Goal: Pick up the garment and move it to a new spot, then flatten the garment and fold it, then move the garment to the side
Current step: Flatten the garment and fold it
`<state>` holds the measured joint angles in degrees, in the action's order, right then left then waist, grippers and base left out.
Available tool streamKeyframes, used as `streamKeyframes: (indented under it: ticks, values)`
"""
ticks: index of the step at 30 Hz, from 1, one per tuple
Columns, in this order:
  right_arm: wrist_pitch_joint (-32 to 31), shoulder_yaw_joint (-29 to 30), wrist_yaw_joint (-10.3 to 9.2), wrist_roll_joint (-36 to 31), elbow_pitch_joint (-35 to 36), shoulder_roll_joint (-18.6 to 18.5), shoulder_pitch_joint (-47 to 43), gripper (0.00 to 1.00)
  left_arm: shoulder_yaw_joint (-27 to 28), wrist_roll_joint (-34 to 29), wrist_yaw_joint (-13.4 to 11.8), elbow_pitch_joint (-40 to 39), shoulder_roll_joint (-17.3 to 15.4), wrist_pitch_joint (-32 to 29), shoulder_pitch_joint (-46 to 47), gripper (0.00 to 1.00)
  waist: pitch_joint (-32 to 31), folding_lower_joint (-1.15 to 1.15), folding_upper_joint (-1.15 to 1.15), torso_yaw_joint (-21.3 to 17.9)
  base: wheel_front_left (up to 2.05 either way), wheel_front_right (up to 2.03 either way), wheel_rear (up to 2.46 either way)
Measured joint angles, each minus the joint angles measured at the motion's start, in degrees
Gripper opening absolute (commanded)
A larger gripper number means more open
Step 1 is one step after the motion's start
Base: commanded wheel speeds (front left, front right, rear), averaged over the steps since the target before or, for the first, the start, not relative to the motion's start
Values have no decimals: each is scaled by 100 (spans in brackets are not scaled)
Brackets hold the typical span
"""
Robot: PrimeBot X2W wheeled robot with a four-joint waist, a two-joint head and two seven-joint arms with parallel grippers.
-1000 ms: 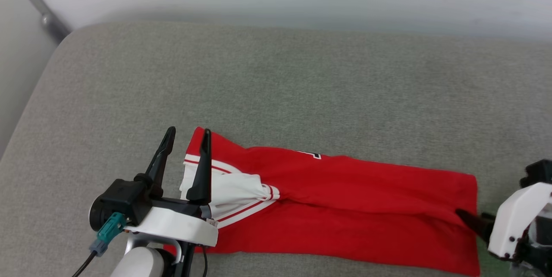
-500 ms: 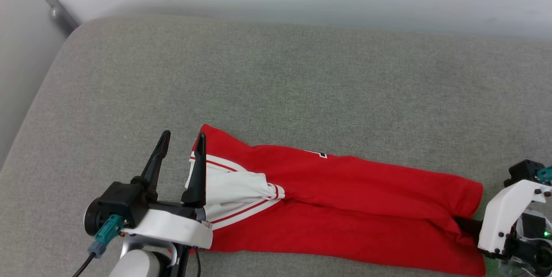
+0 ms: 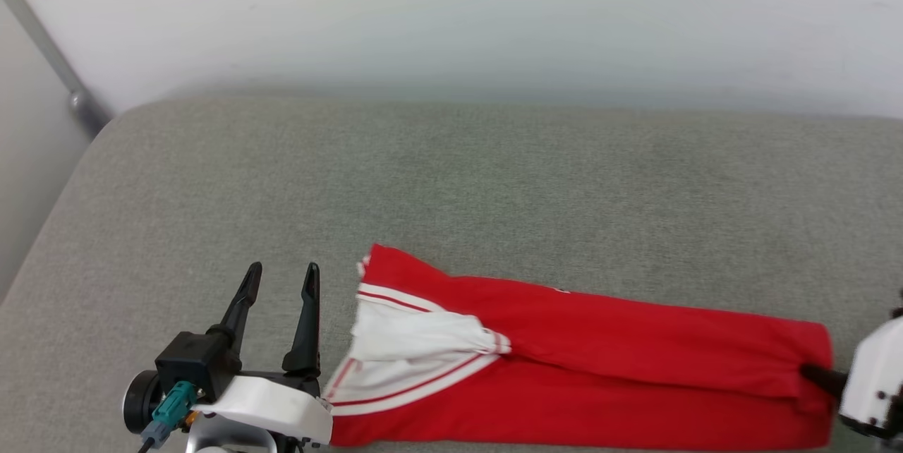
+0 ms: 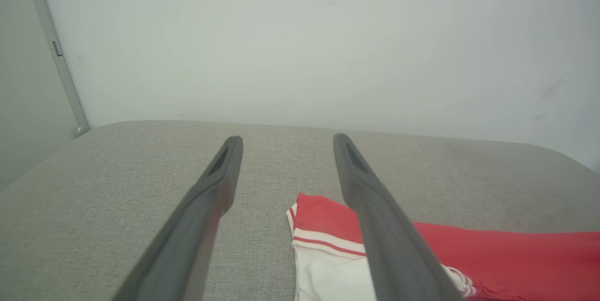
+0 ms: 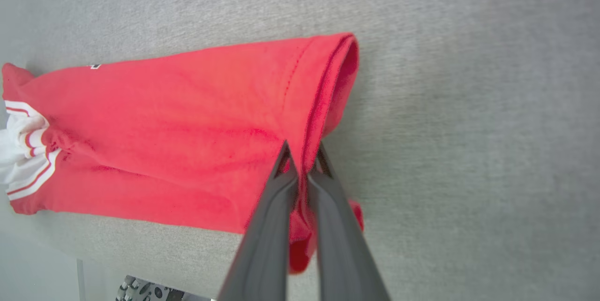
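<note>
Fingers [image 3: 240, 305] on the left gripper [image 3: 283, 268] are spread wide, two dark prongs pointing up over the bare grey cushion [image 3: 494, 178], gripping nothing, and from the left wrist view that same left gripper [image 4: 287, 139] frames the pale wall [image 4: 328, 33] and a thin metal rail [image 4: 56, 52] in the corner, with the striped shoulder end of the garment [image 4: 515, 254] lying behind its right-hand finger. Moving right in the head view, the garment [image 3: 635, 368] lies as one long red band along the near edge of the cushion, its one white sleeve [image 3: 416, 336] with red stripes bunched at the left end, just beside the left gripper; whether the gripper's white casing touches the cloth I can't tell. On to the far right, where the right gripper [image 3: 811, 372] comes in from the edge of the head view as a single dark finger and a white casing at the hem. The right wrist view gives the close-up: the right gripper [image 5: 303, 148] has both fingers [image 5: 272, 226] pinched together on the hem of the garment [image 5: 187, 127], red cloth caught between the tips, the hem opening like a tube above them and a white scrap of lettering at the far fold. Count: one garment, two grippers, four fingers
</note>
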<state>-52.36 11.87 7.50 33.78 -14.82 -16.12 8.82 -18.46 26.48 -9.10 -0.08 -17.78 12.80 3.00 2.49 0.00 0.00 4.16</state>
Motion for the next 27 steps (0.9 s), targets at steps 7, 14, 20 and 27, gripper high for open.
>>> streamKeyframes:
  ticks: [7,14,20,27]
  values:
    - [-179,1085,-1,-356,96,-138,-70,0,-26,22,-54,-79,-13,-52,-104,100,-123,0,0,-247,0,0,0]
    - [-753,1612,-1,-423,355,208,169,0,-36,37,-101,-88,-14,-51,-145,100,-110,0,0,-412,0,0,0]
    - [-1650,1529,-1,215,414,1127,270,0,-62,43,-108,-78,-16,-52,-151,100,-131,0,0,-446,0,0,0]
    - [-1798,976,-1,1555,45,1292,269,0,-127,59,-57,-14,-27,-104,-46,100,-161,0,0,-241,0,0,0]
